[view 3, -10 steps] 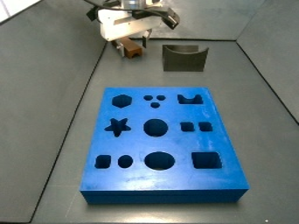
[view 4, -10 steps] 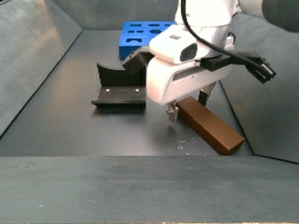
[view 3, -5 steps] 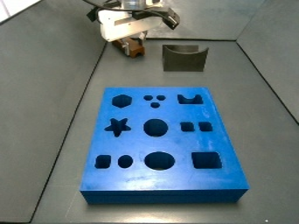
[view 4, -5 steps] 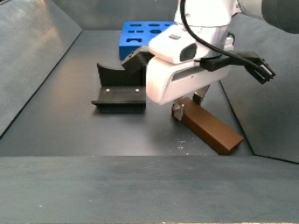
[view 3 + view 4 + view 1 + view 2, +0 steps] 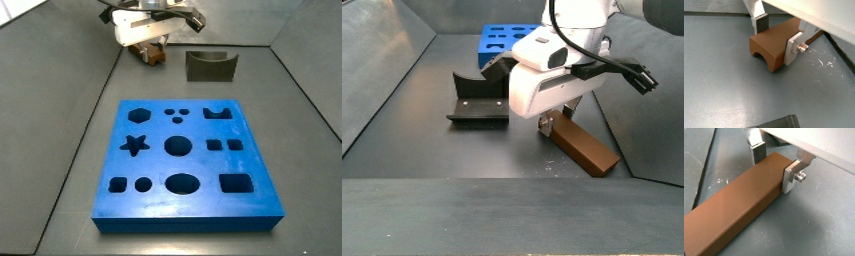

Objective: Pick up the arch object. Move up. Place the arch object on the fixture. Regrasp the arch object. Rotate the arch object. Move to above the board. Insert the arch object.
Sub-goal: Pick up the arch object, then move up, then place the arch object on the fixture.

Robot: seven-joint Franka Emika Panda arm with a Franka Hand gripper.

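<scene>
The arch object (image 5: 769,47) is a long orange-brown bar lying flat on the grey floor, with an arch cut in its end face. It also shows in a wrist view (image 5: 737,208) and in both side views (image 5: 155,58) (image 5: 591,149). My gripper (image 5: 777,39) straddles one end of it, with one finger (image 5: 795,46) on each long side and both pads against the block; it also shows in a wrist view (image 5: 774,165) and in both side views (image 5: 150,50) (image 5: 553,124). The fixture (image 5: 210,66) (image 5: 476,103) stands beside it. The blue board (image 5: 187,160) (image 5: 505,38) lies further off.
Grey walls enclose the floor on the sides (image 5: 54,90) (image 5: 382,70). The fixture's edge shows in a wrist view (image 5: 774,122). Scratches mark the floor beside the bar (image 5: 824,62).
The gripper has closed around the bar's end since a second ago. Over the last half second nothing visibly moves, and the bar still lies on the floor.
</scene>
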